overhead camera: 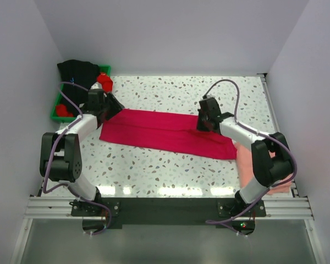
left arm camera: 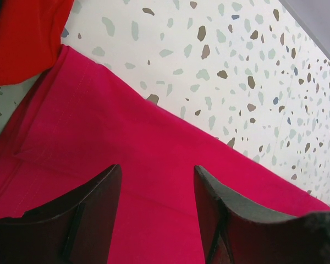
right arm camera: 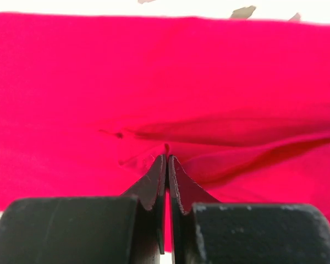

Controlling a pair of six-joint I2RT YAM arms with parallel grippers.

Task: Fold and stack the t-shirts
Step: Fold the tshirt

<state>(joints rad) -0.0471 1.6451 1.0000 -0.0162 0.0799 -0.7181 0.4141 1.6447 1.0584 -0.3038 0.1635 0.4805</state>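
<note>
Crimson-pink t-shirt [overhead camera: 165, 135]: lies as a long folded band across the middle of the tabletop [overhead camera: 170, 99], running from near the left edge towards the right edge, with its right end a little nearer the near edge.

Left gripper [overhead camera: 111, 107]: over the band's left end. Left wrist view shows the fingers [left arm camera: 93, 214] spread wide with crimson cloth between them, nothing clamped.

Right gripper [right arm camera: 168, 159]: on the band's right part. The fingers are pressed together and pinch a small ridge of crimson cloth at their tips, with creases fanning out from the pinch.

Salmon-pink t-shirt [overhead camera: 244, 164]: at the right edge, towards the near corner, partly hidden by the right arm, touching the band's right end.

Green tray [overhead camera: 56, 109]: far-left corner. Black t-shirt [overhead camera: 77, 71] is heaped over its far end, and bright red t-shirt [overhead camera: 105, 82] sits at its right rim, just beside the left gripper.
</note>
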